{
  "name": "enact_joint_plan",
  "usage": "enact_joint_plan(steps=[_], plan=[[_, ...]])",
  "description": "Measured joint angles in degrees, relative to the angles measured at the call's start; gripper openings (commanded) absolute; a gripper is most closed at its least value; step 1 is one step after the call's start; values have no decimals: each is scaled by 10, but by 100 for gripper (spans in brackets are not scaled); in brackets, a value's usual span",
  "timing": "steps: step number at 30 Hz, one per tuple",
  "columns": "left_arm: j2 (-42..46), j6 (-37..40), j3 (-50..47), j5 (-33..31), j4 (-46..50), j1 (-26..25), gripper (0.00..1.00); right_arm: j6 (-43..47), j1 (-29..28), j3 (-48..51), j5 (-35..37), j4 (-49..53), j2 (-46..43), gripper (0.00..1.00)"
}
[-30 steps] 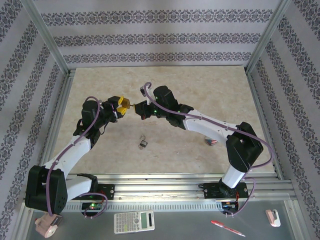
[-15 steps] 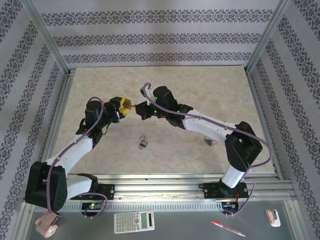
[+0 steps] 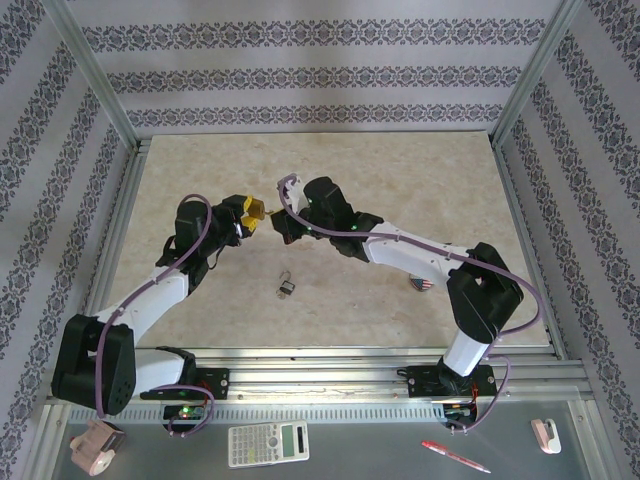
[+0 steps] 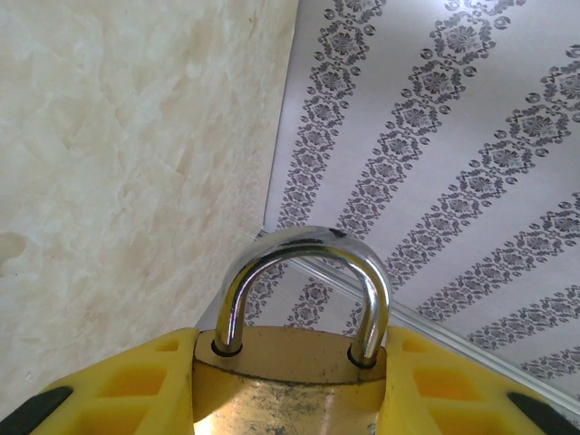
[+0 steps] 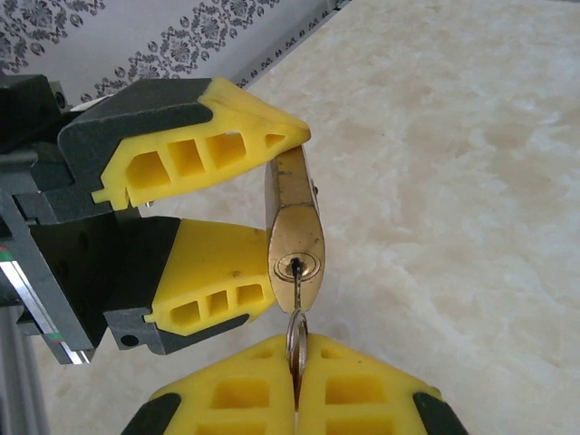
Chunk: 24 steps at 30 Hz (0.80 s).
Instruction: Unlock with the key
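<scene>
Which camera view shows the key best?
The right wrist view: the key sits in the keyhole of the padlock, close up. The left wrist view faces the padlock's shackle end. In the top view the key is too small to tell.

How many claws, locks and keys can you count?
Claws: 2, left claw and right claw
Locks: 2, one in the left claw and a small one on the table
Key: 1, in the lock in the left claw
Total: 5

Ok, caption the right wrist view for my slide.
Left gripper clamps the brass padlock while the right gripper pinches the key seated in its keyhole.
</scene>
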<state>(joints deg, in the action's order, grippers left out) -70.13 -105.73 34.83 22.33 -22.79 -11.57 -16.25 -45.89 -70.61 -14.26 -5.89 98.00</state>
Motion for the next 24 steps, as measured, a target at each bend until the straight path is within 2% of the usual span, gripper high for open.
enact_joint_plan(steps=[8, 18, 24], plan=[[-4, -7, 2, 0, -1, 0, 0, 37, 0, 18, 10, -35, -1, 0], [-5, -24, 3, -6, -16, 0, 0, 34, 0, 41, 10, -92, -1, 0], [-6, -20, 11, -3, -7, 0, 0, 82, -1, 41, 10, -91, -3, 0]])
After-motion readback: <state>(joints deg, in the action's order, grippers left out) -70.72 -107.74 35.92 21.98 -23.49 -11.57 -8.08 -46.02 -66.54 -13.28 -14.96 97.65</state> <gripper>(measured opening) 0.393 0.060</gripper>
